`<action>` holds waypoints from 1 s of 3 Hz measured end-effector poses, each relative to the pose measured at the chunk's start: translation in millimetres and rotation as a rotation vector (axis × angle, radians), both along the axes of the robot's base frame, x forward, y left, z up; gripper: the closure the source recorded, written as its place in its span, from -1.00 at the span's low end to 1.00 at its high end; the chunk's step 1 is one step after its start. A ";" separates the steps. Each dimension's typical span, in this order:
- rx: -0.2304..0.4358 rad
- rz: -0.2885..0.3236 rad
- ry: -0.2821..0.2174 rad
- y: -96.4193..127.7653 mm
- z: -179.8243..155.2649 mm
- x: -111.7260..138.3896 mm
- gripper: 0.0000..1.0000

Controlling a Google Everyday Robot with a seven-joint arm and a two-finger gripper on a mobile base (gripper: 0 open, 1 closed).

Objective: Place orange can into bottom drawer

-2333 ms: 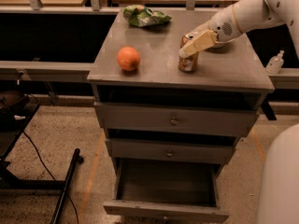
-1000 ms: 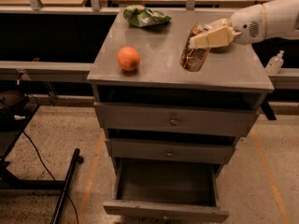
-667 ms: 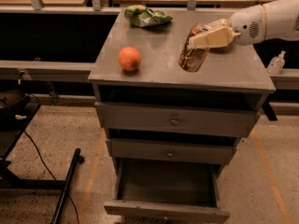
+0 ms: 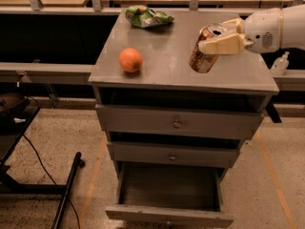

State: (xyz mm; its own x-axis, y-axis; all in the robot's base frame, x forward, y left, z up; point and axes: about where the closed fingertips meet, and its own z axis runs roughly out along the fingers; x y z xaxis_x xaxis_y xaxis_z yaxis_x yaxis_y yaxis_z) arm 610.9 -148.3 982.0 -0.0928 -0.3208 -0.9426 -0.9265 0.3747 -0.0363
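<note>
Tilted orange can in gripper above cabinet; bottom drawer open.

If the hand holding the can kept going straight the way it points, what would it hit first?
The hand, shut on the orange can, points left across the cabinet top. The orange fruit lies roughly in that line, though depth is unclear and it might pass above.

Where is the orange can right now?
In the camera view, the orange can is tilted in the gripper at the right of the cabinet top, right of the orange fruit.
</note>
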 end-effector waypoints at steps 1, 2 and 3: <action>-0.047 0.000 -0.120 -3.6 -31.2 -33.5 1.00; -0.080 0.051 -0.119 5.9 -64.8 -53.2 1.00; -0.049 0.099 -0.002 15.5 -101.2 -54.9 1.00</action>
State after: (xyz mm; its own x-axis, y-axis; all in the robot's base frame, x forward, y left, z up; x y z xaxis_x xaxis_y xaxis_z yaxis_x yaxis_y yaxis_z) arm 556.0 -132.7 880.8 -0.0560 -0.3737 -0.9259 -0.9588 0.2787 -0.0545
